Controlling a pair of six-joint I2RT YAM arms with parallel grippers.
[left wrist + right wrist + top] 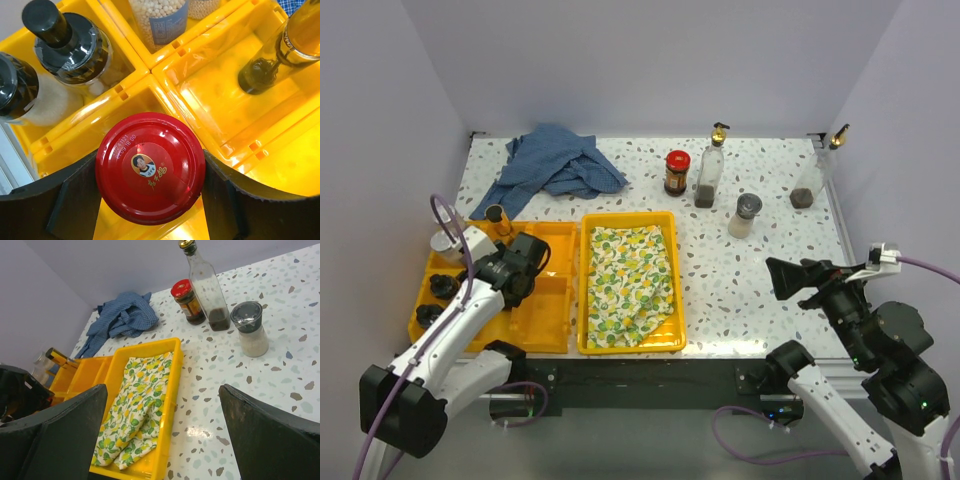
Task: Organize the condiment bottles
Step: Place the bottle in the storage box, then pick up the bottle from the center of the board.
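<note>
My left gripper (525, 262) hangs over the yellow divided tray (548, 310). In the left wrist view it (150, 175) is shut on a red-lidded jar (150, 165), one finger against each side of the lid, above a tray compartment. Two black-capped shakers (70, 42), a blue-labelled jar of beans (160, 17) and a dark glass bottle (280, 55) stand in neighbouring compartments. On the table stand another red-lidded jar (677, 172), a gold-pourer bottle (710, 168), a grey-capped shaker (745, 215) and a second pourer bottle (817, 175). My right gripper (800, 278) is open and empty, above the table at the right.
A second yellow tray (672, 290) holds a lemon-print cloth (625, 275). A crumpled blue cloth (555, 165) lies at the back left. In the right wrist view, my open gripper (162, 405) looks over the lemon cloth (137, 405) toward the jar (187, 301) and shaker (250, 327).
</note>
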